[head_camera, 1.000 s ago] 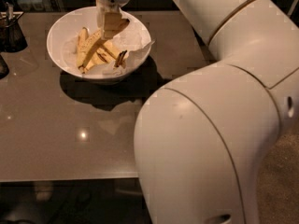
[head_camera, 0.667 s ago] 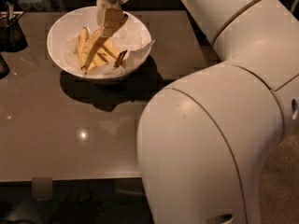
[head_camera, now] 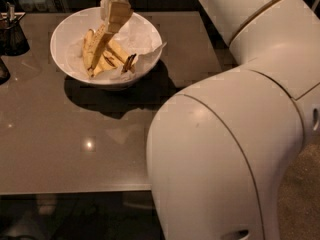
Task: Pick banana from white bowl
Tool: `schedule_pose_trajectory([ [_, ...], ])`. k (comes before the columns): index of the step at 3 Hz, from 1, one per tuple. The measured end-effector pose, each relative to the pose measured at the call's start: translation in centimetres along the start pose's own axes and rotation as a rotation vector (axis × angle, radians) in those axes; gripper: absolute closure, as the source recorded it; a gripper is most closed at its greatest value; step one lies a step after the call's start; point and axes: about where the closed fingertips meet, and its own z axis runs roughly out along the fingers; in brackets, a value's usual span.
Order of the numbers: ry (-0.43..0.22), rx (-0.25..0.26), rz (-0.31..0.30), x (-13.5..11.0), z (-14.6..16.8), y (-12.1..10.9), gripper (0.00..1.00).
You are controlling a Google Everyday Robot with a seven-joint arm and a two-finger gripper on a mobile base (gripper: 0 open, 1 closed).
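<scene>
The white bowl (head_camera: 59, 34) stands at the back left of the table, lined with crumpled white paper (head_camera: 143, 38). Several bananas lie in it. The longest banana (head_camera: 99, 46) leans up steeply, its upper end between the fingers of my gripper (head_camera: 116, 16), its lower end still among the others in the bowl. My gripper hangs over the bowl's far middle, shut on that upper end. Shorter, paler bananas (head_camera: 117, 53) lie beside it, one with a dark stem tip (head_camera: 130, 63).
A dark cup (head_camera: 12, 34) with utensils stands at the table's left edge to the left of the bowl. My bulky white arm (head_camera: 225, 134) fills the right side and hides the table's right part. The brown table (head_camera: 75, 149) has its front edge near the bottom.
My gripper has moved up a little over the bowl. The long banana's upper end has come up with it and now leans more steeply.
</scene>
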Motion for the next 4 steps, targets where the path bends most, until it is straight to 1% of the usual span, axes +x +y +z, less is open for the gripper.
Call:
schedule_pose_trajectory([
  [2,-0.079,0.065,-0.044,-2.1,-3.9,-1.7,1.00],
  [3,-0.130,0.022,-0.044,-2.4,-3.4,-1.0,1.00],
  [4,-0.136,0.036,-0.044,-2.7,-3.2,-1.5,1.00],
])
